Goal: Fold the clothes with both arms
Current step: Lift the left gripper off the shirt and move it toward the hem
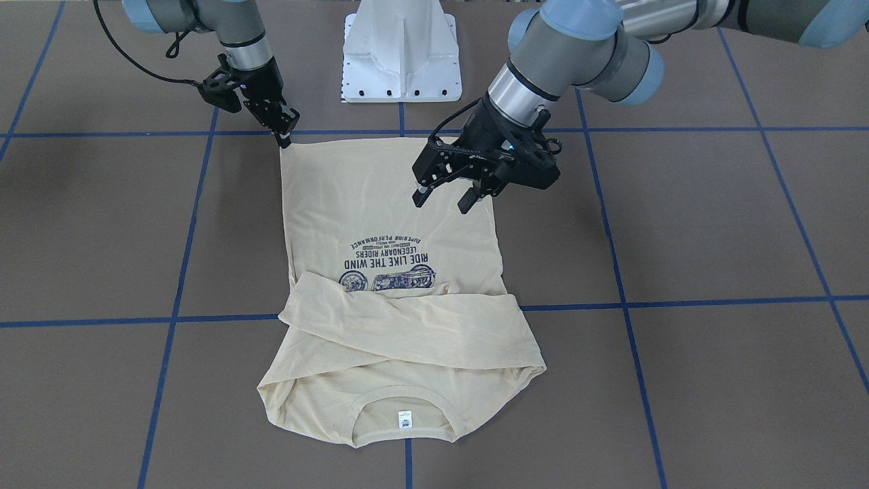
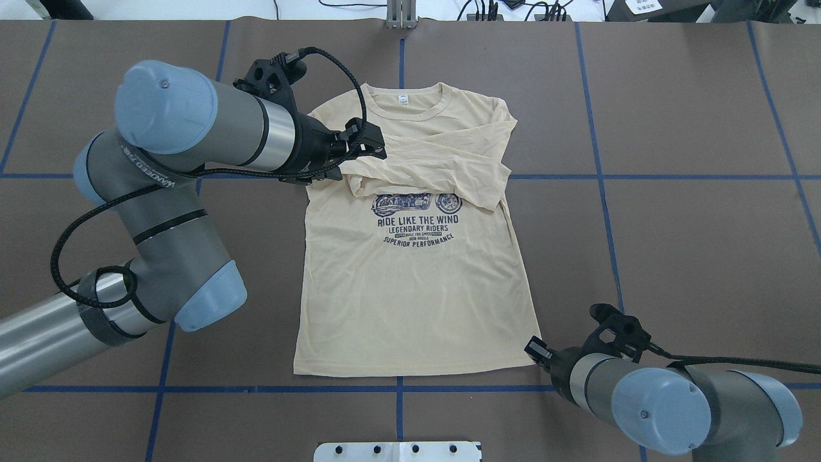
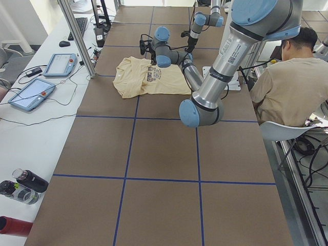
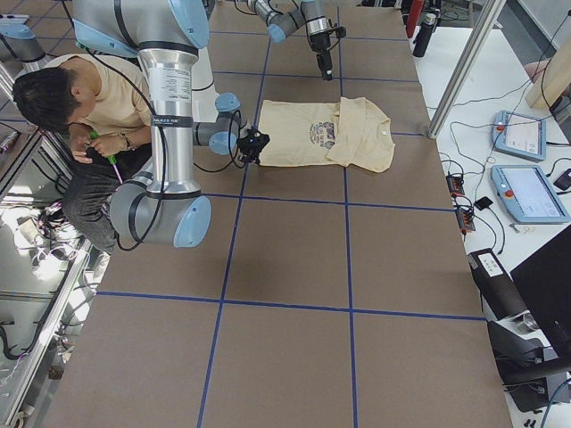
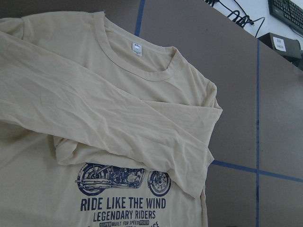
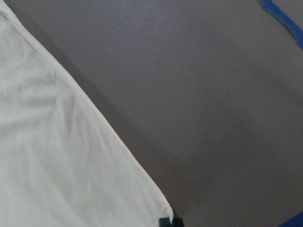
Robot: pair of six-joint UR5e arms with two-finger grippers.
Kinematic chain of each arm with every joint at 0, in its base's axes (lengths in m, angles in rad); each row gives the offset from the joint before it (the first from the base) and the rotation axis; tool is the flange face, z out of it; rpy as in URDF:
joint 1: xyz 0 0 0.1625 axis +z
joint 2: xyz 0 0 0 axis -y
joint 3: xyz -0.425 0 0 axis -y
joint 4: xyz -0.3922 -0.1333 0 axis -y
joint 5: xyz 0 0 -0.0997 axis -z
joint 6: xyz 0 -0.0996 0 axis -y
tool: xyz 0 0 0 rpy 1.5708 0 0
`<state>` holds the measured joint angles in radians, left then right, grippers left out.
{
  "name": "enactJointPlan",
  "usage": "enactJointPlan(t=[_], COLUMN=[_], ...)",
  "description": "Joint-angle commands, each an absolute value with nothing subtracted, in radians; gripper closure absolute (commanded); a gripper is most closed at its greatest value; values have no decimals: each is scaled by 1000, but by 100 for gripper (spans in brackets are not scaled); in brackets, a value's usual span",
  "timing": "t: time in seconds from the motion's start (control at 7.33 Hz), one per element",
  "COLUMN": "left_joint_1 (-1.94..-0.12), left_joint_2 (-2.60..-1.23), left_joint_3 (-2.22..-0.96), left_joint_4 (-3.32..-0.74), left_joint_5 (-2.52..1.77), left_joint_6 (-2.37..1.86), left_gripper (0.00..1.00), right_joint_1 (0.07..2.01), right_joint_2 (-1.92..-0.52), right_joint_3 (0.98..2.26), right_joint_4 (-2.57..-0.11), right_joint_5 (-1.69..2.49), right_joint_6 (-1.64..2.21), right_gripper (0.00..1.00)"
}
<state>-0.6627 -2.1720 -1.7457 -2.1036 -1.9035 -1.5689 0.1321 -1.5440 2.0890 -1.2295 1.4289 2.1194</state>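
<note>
Right pincer (image 1: pixel 285 139) together at hem corner of long-sleeved T-shirt (image 1: pixel 380 204) ("RIDE LIKE THE WIND"), left pincer (image 1: pixel 445 198) apart above; desk (image 1: pixel 713 224) wide around.

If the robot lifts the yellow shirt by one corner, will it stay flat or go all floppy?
Probably floppy: the shirt looks thin, and its sleeves already lie folded and wrinkled across the chest. Lying so flat, it is likely light for its size. Pushed on the matte table, it would probably bunch up rather than slide whole.

A cream T-shirt (image 1: pixel 380 204) lies flat on the brown, blue-taped table (image 1: pixel 713 224).
</note>
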Motion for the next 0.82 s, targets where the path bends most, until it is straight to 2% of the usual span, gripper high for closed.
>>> enactJointPlan(t=[0.0, 0.27, 0.41, 0.55, 0.68], left_joint_1=[-596, -410, -361, -327, -318], left_joint_2=[-2126, -1984, -1955, -1927, -1884], left_joint_3=[-1770, -1958, -2000, -1997, -2011], left_joint_4=[-2097, -1932, -1872, -1873, -1878], left_joint_5=[-1860, -1699, -1674, -1663, -1664], left_joint_6=[-1678, -1773, -1799, -1819, -1818], left_gripper=[0, 0, 4, 17, 17], right_joint_1=[121, 89, 72, 65, 63], right_joint_2=[-1593, -1630, -1629, -1629, -1629], right_joint_3=[2141, 2184, 2184, 2186, 2184], right_joint_4=[-1230, -1229, -1229, -1229, -1229], right_joint_5=[1460, 1465, 1468, 1468, 1468], right_joint_6=[2128, 2128, 2128, 2128, 2126], right_gripper=[100, 100, 100, 100, 100])
